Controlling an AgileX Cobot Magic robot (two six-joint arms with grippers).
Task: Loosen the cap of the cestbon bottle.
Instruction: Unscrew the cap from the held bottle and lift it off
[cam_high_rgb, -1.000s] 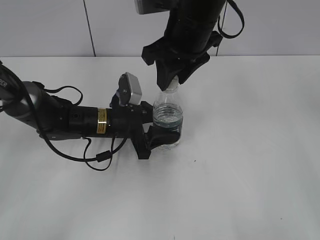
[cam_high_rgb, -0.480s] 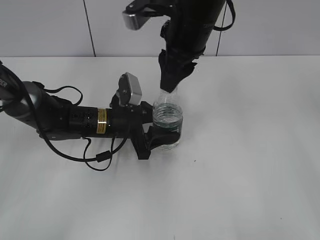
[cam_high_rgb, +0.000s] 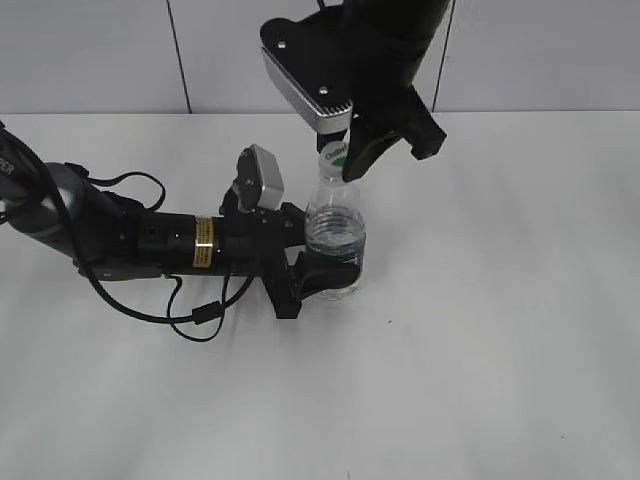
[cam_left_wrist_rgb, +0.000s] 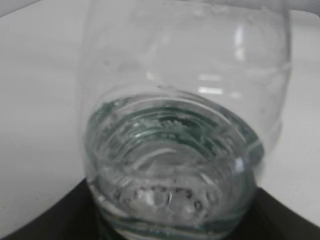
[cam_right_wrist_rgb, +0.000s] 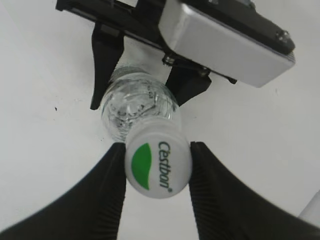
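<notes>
Mid-surface (cam_high_rgb: 480, 330), cestbon bottle (cam_high_rgb: 335, 235) upright, clamped low by left hand (cam_high_rgb: 325, 275); right hand (cam_right_wrist_rgb: 156, 165) pinching cap (cam_right_wrist_rgb: 158, 164) w/ both fingers — twist step underway, next prob. needs wrist rotation, grip kept firm.

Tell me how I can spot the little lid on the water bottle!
Look at the white table, where a clear bottle stands upright, gripped low by the left gripper. At its top, between the right gripper's two black fingers, sits the cap. It is small, round and white, with a green leaf shape and "Cestbon" written on it.
</notes>
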